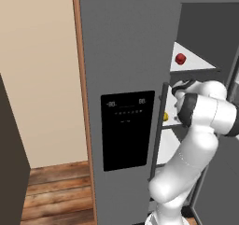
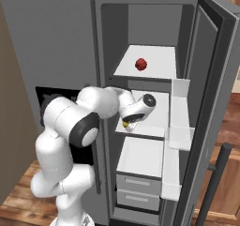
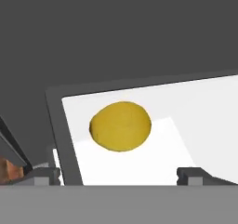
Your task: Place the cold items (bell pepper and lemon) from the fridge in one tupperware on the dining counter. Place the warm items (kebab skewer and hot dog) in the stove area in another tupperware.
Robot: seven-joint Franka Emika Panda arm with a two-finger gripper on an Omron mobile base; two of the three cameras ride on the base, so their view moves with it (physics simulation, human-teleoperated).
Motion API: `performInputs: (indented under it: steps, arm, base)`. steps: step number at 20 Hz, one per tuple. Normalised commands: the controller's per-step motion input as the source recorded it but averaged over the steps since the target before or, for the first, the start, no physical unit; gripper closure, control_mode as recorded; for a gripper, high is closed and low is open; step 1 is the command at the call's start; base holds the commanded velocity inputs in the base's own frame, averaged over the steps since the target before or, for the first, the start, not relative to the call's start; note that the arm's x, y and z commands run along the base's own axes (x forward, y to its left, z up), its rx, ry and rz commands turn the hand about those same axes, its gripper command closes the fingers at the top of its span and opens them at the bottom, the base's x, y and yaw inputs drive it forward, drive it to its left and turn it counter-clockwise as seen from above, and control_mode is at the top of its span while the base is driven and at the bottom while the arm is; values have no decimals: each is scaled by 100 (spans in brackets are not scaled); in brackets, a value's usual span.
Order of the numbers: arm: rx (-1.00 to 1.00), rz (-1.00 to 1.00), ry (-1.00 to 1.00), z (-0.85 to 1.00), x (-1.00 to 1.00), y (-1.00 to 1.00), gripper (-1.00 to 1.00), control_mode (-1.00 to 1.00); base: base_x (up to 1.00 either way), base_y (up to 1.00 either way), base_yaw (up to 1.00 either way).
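In the left base view the fridge [image 1: 126,56] fills the middle, its black panel [image 1: 127,130] at centre; at right the white arm [image 1: 196,140] reaches into the open compartment, with the red pepper [image 1: 180,58] on a shelf at upper right and a sliver of the lemon [image 1: 165,116] just left of the arm. In the right base view the pepper [image 2: 140,64] sits on the top shelf [image 2: 159,61] at upper centre, the arm's wrist over the shelf below. In the hand view the lemon [image 3: 120,126] lies at centre on the white shelf [image 3: 200,121], between and beyond the tips of the claw [image 3: 118,175], which is spread wide, holding nothing.
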Motion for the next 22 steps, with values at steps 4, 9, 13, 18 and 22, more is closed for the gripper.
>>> performInputs:
  steps: [4, 9, 13, 18, 22]
  arm:
    - [9, 21, -14, -27, 7, -18, -100, -100]
    - [12, 22, -23, -27, 2, -3, -100, -100]
    - [0, 3, 0, -9, 6, 3, -100, -100]
    - [-3, 0, 12, 0, 10, 27, -100, -100]
    - [-2, 0, 5, 0, 1, 50, -100, -100]
  base:
    - [0, 0, 0]
    - [0, 0, 0]
    - [0, 0, 0]
    - [0, 0, 0]
    - [0, 0, 0]
